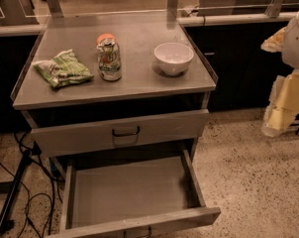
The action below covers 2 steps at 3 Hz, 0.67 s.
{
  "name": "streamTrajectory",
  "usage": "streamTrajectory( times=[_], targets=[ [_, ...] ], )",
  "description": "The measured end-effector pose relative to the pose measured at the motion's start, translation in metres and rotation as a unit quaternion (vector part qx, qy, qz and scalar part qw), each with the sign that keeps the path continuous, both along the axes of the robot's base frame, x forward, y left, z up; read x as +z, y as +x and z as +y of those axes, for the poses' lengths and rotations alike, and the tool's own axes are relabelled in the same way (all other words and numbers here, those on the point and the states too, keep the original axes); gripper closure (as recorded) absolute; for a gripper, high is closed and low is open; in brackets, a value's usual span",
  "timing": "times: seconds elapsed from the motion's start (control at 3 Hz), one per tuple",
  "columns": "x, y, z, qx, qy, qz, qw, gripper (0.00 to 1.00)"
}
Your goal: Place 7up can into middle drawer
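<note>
The 7up can (109, 59), green and white with a silver top, stands upright on the cabinet's grey top (139, 86), left of centre. The middle drawer (129, 192) is pulled out below, with a bare grey floor and low side walls. My gripper (283, 108) is at the right edge of the camera view, off the cabinet's right side higher than its top and well away from the can. It holds nothing that I can see.
A green and white snack bag (63, 68) lies left of the can. A round orange fruit (105, 37) sits just behind it. A white bowl (173, 57) stands to its right. A drawer front with a black loop handle (125, 131) sits above the open drawer. Cables (21, 182) lie on the floor at left.
</note>
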State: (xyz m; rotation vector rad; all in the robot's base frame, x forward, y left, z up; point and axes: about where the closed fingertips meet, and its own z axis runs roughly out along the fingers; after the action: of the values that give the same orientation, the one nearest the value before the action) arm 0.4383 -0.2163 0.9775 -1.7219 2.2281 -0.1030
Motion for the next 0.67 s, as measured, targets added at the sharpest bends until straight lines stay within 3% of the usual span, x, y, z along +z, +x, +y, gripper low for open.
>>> streamTrajectory(
  times=[0.33, 0.67],
  targets=[
    [0.0, 0.0, 0.0, 0.0, 0.0, 0.0, 1.0, 0.0],
    [-0.011, 0.002, 0.012, 0.008, 0.031, 0.003, 0.9995, 0.0]
  ],
)
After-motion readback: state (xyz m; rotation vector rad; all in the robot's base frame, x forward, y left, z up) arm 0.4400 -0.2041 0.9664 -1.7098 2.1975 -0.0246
